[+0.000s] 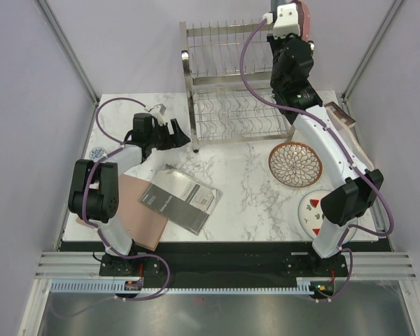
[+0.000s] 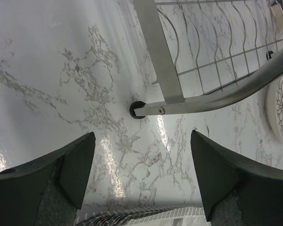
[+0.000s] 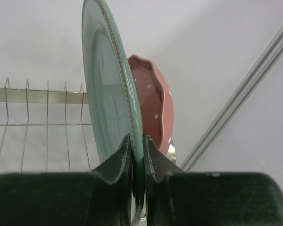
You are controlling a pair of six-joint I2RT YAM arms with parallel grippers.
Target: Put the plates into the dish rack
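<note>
My right gripper is shut on the rim of the grey-green plate, which it holds upright and edge-on. Close behind it on the right stands the pink plate with white dots, also seen at the dish rack's upper right end as the pink plate. The rack's top wires show to the left of the held plate. A petal-pattern plate lies flat on the table in front of the rack. The strawberry plate lies nearer, partly under the right arm. My left gripper hangs open over bare marble by the rack's front left foot.
A dark grey booklet lies at the table's middle left, its edge just below the left fingers. A pink board sits under it. A brown board leans at the right. Grey walls enclose the table.
</note>
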